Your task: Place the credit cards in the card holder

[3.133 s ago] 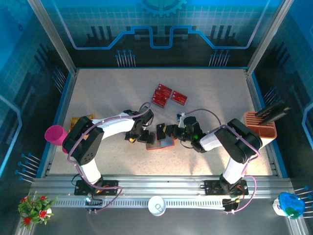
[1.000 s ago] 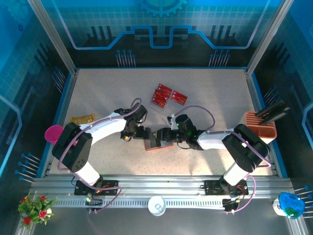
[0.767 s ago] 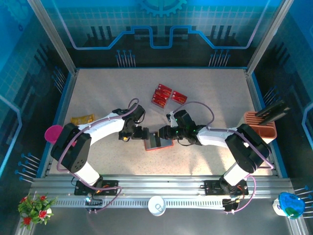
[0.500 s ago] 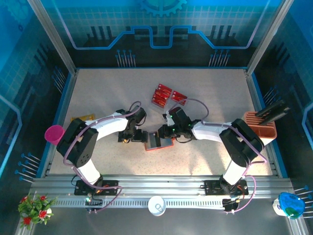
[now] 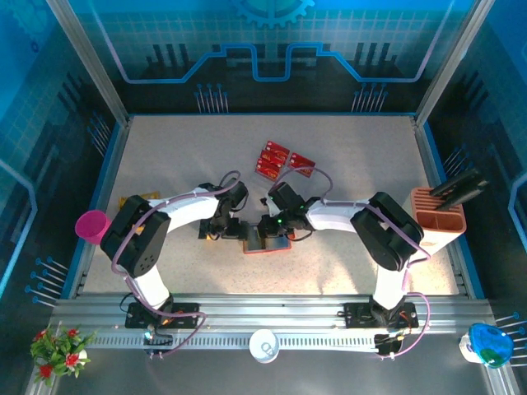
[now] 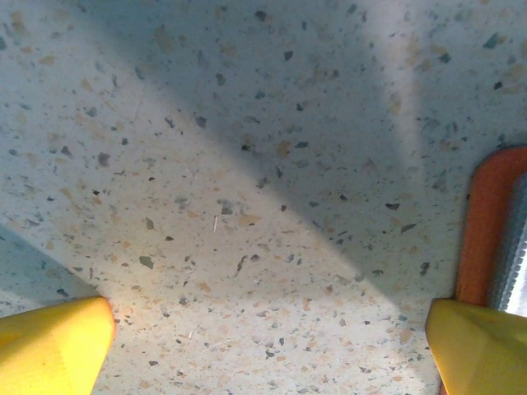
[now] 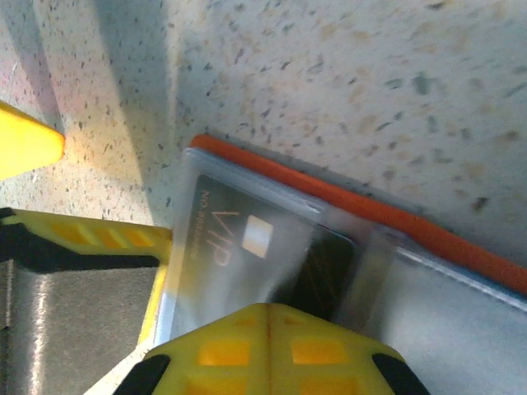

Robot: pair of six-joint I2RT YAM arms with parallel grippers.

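R claw (image 7: 268, 319) pinched closed, dark-grey plastic VIP card (image 7: 247, 257) in orange-red folding wallet (image 7: 395, 219) just ahead of tips; L claw (image 6: 263, 350) fully spread, empty.

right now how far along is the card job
Done: one dark card looks tucked into the card holder. In hand: the right gripper, shut, sits at that card's edge; the left gripper hangs open beside the holder. Left: the red cards lie loose on the table, farther back.
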